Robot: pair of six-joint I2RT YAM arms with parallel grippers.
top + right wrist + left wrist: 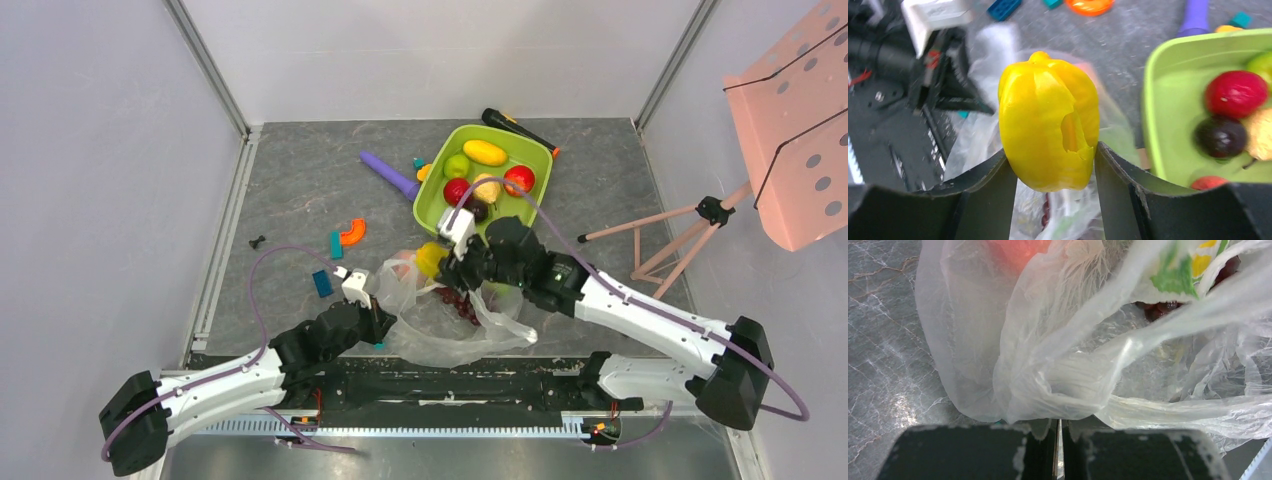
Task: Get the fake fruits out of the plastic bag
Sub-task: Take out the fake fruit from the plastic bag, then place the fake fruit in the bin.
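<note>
Right gripper (1050,152) clamps yellow fruit (1048,110) between both fingers, held above plastic bag (455,330) and near green tray (1173,105). Left gripper (1060,430) jaws are nearly together, pinching the bag's near edge. Grape bunch (458,300) and 1 red-orange fruit (1018,250) sit inside the bag. Several more fruits (485,152) lie in the tray.
</note>
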